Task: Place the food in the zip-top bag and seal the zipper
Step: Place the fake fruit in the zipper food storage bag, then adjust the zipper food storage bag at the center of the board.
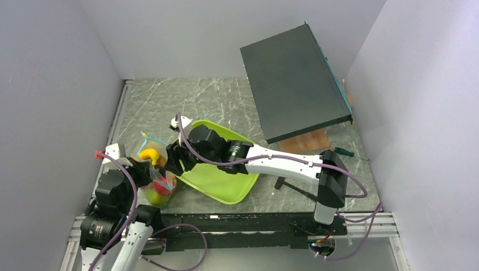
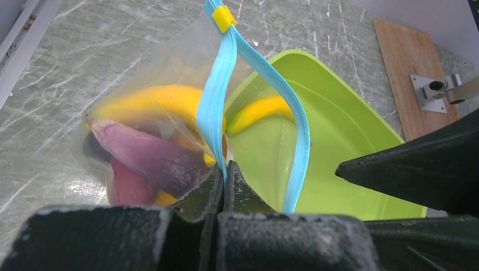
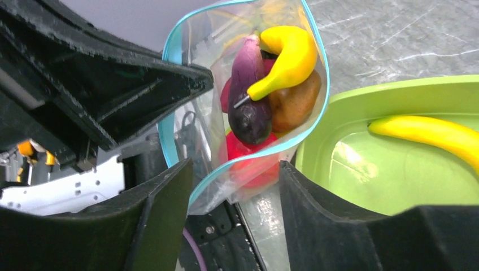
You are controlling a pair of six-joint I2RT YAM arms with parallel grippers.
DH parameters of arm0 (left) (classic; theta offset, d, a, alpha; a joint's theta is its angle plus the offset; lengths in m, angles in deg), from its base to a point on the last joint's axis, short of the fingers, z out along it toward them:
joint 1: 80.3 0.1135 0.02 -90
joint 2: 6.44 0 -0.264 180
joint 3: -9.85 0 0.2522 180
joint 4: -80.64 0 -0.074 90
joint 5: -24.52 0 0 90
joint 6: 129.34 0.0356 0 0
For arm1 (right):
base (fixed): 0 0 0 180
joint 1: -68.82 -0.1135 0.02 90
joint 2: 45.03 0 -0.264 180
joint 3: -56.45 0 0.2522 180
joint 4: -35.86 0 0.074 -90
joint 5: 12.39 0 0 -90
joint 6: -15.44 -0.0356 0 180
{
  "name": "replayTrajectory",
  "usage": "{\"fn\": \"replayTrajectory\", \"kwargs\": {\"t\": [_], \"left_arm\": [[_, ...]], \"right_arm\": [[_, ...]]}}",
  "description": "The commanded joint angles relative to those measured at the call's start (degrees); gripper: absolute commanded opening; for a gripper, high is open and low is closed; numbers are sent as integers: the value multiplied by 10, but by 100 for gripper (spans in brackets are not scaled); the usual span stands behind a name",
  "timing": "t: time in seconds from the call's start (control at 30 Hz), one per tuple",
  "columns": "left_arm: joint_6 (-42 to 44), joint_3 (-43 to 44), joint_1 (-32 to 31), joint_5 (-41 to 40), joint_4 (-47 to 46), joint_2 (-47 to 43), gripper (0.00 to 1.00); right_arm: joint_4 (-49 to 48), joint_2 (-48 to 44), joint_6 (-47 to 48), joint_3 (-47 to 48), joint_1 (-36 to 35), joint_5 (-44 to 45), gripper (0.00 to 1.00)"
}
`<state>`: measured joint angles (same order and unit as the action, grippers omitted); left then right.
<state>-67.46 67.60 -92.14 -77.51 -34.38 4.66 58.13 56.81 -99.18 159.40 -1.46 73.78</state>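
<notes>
The clear zip-top bag (image 1: pixel 155 172) stands at the left, next to the lime-green tray (image 1: pixel 226 180). Its mouth gapes open in the right wrist view (image 3: pixel 197 130). Inside lie a yellow banana (image 3: pixel 288 56), a dark purple piece (image 3: pixel 248 104), a brown piece (image 3: pixel 296 101) and a red piece (image 3: pixel 248 161). Another banana (image 3: pixel 435 135) lies in the tray. My left gripper (image 2: pixel 224 169) is shut on the blue zipper (image 2: pixel 217 90) strip; a yellow slider (image 2: pixel 224 18) sits at its far end. My right gripper (image 3: pixel 231 195) is open, with the bag's mouth edge beyond its fingertips.
A dark flat panel (image 1: pixel 294 84) leans tilted at the back right over a wooden board (image 1: pixel 308 141). Grey walls close in the left, back and right sides. The right arm (image 1: pixel 282 164) stretches across the tray toward the bag.
</notes>
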Motion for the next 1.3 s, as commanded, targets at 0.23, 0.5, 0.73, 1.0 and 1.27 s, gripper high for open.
{"fn": "replayTrajectory", "kwargs": {"t": [0.23,0.5,0.73,1.0,1.27], "left_arm": [[1,4,-3,3,-31,11,0],[-1,56,-3,4,2,34,0],[-28,121,-3,40,33,76,0],[41,217,-3,155,82,170,0],[107,320,-3,302,111,229,0]], "right_arm": [[-124,-101,69,-109,2,21,79],[-110,-72,82,-77,42,-41,80],[-25,-43,115,-46,47,-15,78],[-54,-115,145,-105,80,-90,80],[-82,-215,138,-181,96,-126,81]]}}
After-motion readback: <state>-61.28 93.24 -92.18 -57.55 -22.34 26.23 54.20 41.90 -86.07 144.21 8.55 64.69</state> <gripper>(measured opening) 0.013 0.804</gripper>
